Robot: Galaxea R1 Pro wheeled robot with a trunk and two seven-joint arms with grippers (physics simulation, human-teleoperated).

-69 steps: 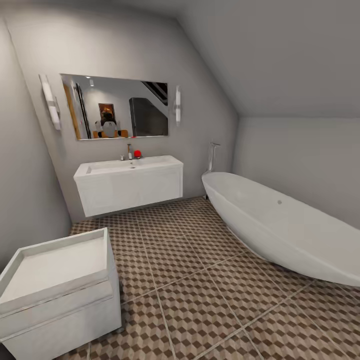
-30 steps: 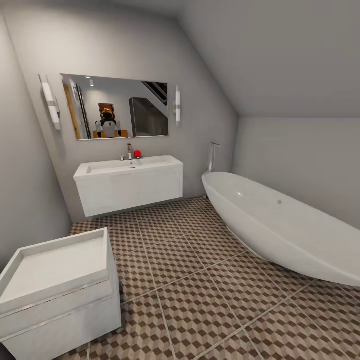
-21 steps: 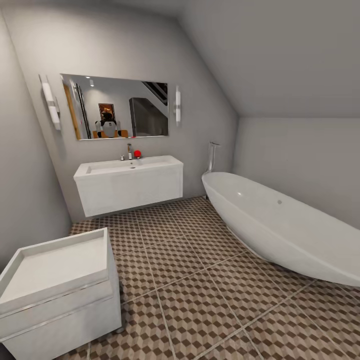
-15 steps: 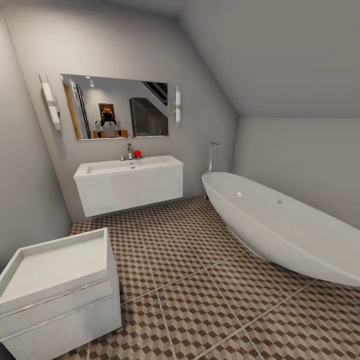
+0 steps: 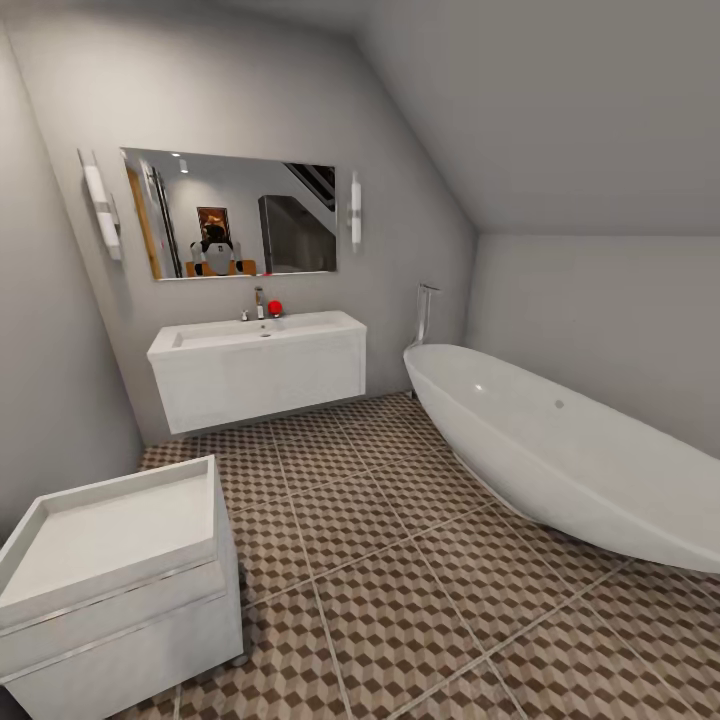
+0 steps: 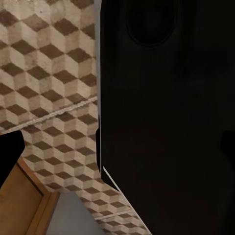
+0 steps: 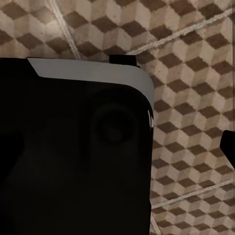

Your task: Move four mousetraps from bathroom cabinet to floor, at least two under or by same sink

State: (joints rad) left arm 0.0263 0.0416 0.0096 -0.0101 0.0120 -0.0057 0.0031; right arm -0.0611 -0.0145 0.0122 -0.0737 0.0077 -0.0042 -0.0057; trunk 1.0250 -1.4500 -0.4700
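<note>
Sink [image 5: 262, 331] with its chrome faucet [image 5: 259, 301] sits on the white floating vanity [image 5: 260, 380] against the far wall, left of the bathtub [image 5: 560, 450]. Cube-patterned bathroom floor [image 5: 400, 560] spreads between them from my head camera. Both wrist cameras give me dark robot body over tile, so I cannot tell how either gripper stands.

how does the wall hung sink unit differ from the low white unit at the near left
The white floating vanity with the sink hangs on the far wall under the mirror, clear of the cube-patterned tiled floor; the low white boxy unit stands on it. The vanity carries a chrome faucet; the low unit's rimmed top is bare. Both are white.
</note>
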